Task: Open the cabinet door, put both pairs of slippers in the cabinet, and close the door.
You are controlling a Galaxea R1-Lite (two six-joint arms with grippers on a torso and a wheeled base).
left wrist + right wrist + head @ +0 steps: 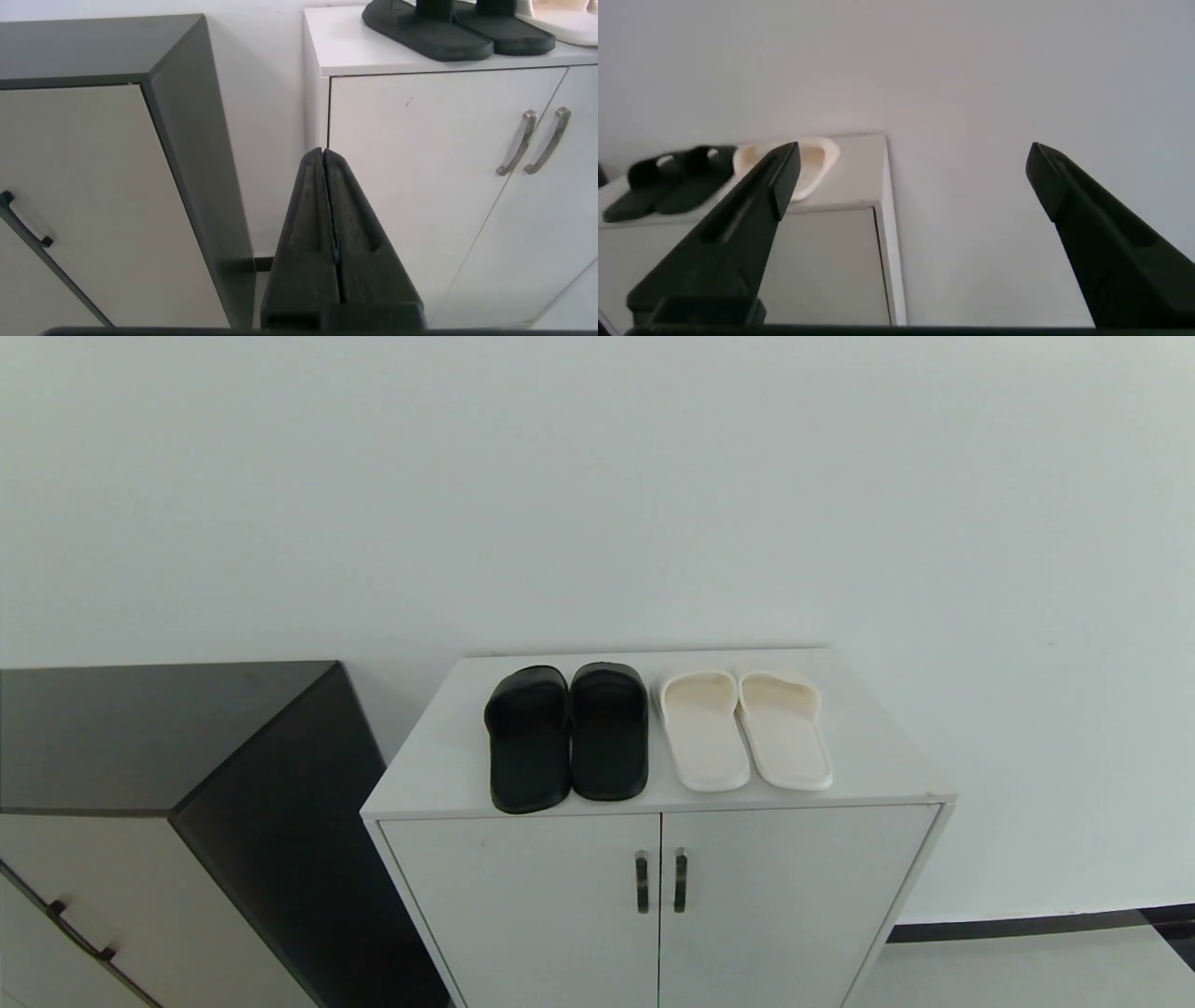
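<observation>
A white cabinet [523,915] stands against the wall with both doors closed, its two metal handles [660,880] side by side at the middle. On its top lie a pair of black slippers [567,735] and, to their right, a pair of cream slippers [744,728]. My left gripper [323,161] is shut with nothing in it, low in front of the cabinet's left door [420,187]; the handles [534,142] and the black slippers [458,28] are in that view. My right gripper [910,163] is open and empty, off the cabinet's right side [887,243], with the cream slippers [799,163] beyond.
A unit of about the same height with a black top and side [233,775] and pale door fronts [65,915] stands close to the cabinet's left. White wall behind. Pale floor [1027,971] and a dark baseboard [1027,926] lie to the cabinet's right.
</observation>
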